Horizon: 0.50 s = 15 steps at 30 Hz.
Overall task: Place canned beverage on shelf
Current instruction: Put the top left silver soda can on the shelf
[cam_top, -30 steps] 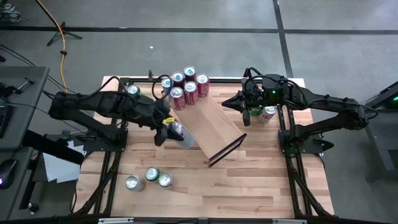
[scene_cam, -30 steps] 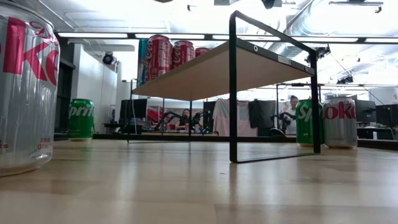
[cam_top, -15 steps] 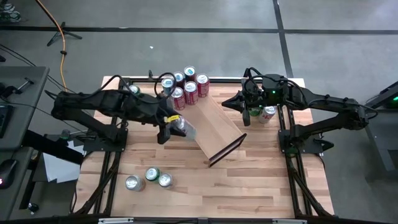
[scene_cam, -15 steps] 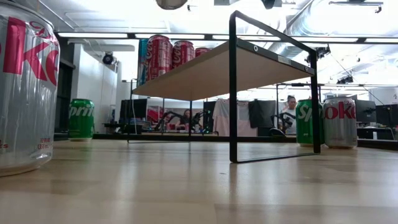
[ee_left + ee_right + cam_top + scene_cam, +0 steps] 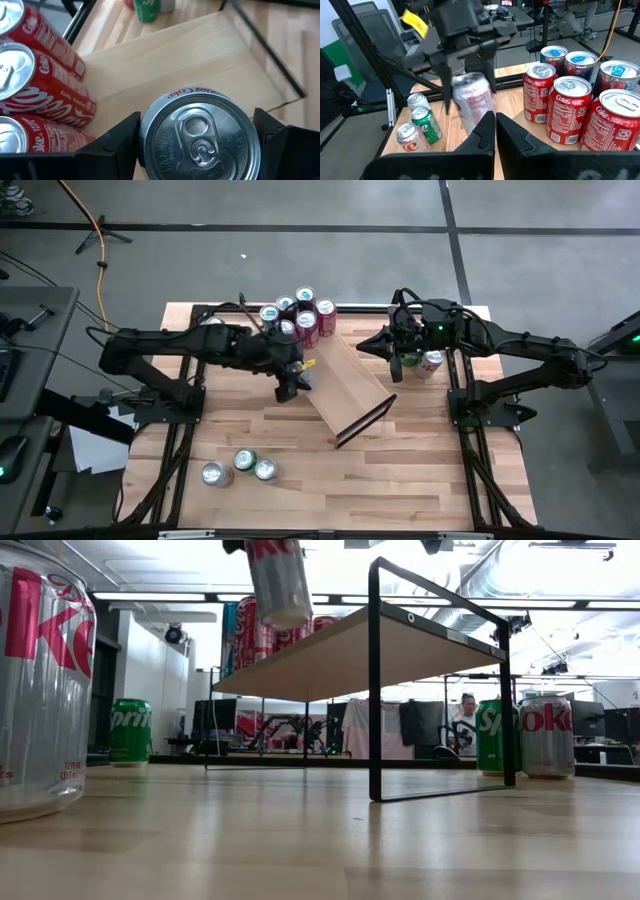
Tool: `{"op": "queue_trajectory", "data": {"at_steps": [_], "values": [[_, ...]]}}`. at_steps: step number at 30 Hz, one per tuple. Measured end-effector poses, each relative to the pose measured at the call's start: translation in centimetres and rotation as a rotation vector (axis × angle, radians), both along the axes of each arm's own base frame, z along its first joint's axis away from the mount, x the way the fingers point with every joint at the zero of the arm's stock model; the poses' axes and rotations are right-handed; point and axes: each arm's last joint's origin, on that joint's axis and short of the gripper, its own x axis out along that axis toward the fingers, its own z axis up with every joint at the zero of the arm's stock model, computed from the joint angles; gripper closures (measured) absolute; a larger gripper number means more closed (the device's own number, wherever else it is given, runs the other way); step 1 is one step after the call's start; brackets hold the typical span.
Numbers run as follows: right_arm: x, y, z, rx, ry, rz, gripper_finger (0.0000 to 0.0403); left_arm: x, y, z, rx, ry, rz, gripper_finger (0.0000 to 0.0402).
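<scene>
Now our left gripper (image 5: pixel 197 142) grips a silver can (image 5: pixel 200 137) above the shelf (image 5: pixel 345 385); we should lower it upright beside the red cans (image 5: pixel 305 315). Our right gripper (image 5: pixel 385 345) waits closed.

Overhead and table-level views share the shelf (image 5: pixel 345 385); wrists seemingly closer.

Cans (image 5: pixel 300 315) on shelf (image 5: pixel 345 380) far end, three cans (image 5: pixel 238 467) on table (image 5: pixel 400 480) front-left
</scene>
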Motion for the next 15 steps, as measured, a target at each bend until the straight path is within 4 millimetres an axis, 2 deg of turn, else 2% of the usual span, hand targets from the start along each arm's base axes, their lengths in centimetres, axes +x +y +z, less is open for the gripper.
{"op": "queue_trajectory", "data": {"at_steps": [15], "values": [[0.0, 0.0, 0.0, 0.009, -0.001, -0.008, 0.0402, 1.7, 3.3, -2.1, -0.025, 0.086, 0.059, 0.0204]]}}
